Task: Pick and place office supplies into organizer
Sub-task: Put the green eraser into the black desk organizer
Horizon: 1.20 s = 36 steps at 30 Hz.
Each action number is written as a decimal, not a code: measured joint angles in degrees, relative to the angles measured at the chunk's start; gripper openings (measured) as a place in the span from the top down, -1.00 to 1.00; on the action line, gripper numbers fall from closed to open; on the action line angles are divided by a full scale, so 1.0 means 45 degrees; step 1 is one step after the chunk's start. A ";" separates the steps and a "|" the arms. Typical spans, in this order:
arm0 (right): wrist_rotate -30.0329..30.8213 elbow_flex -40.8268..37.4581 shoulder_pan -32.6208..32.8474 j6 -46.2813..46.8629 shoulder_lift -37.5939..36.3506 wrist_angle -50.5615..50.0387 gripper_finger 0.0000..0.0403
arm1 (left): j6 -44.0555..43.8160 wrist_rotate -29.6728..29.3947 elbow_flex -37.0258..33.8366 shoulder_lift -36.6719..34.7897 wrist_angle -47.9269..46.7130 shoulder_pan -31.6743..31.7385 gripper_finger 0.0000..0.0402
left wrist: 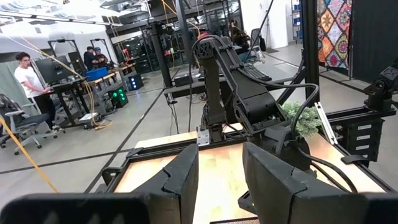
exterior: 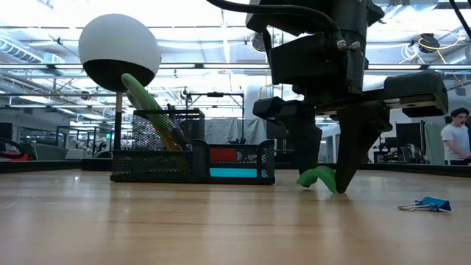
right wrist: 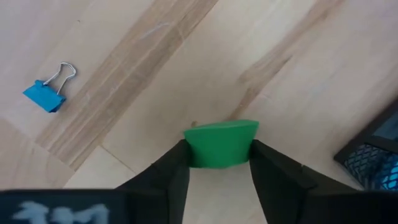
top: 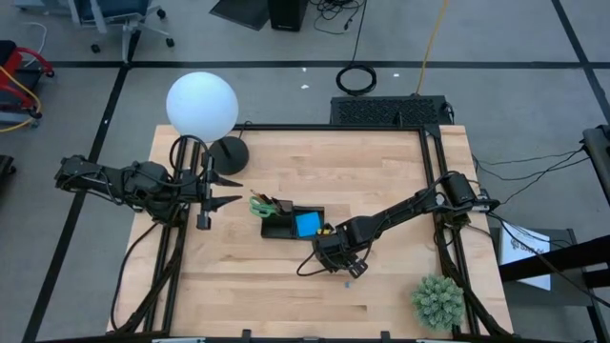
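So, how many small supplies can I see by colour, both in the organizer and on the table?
Green: 2, scissors standing in the organizer, and an eraser between the fingers of the right hand
Blue: 2, a sticky pad in the organizer, and a binder clip on the table
Total green and blue: 4

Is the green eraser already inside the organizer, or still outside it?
Outside: the green eraser lies on the table beside the organizer, between the right gripper fingers.
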 joint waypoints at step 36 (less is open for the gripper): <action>-0.0297 -0.0005 -0.0364 0.0593 0.0024 0.1250 0.82 | 0.0010 0.0000 0.0000 0.0000 0.0000 0.0004 0.35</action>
